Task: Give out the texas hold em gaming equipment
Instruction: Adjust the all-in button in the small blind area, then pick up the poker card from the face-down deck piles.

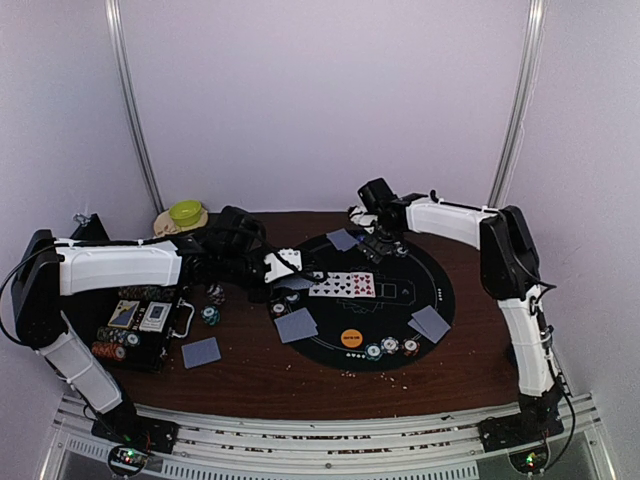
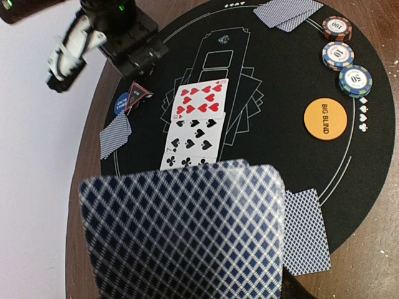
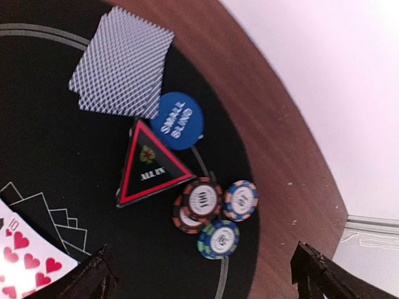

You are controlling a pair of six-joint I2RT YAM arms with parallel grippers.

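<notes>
Blue-backed cards (image 2: 187,230) fill the near view, pinched in the left gripper (image 1: 283,264) at the left edge of the mat (image 1: 430,280); though nearly squared, they could spill onto the face-up row (image 1: 342,285). Far right, the right gripper (image 3: 202,252) hangs wide open over stacked chips (image 3: 209,212) it could scatter.

1. bare wooden table (image 1: 480,350) right of the black mat (image 1: 420,275) leaves open passage.
2. all-in triangle (image 3: 149,167), small blind disc (image 3: 178,120) and clustered chips (image 3: 199,200) crowd the mat's far rim.
3. held playing cards (image 2: 187,230) hang over the mat's left side, apparently low.
</notes>
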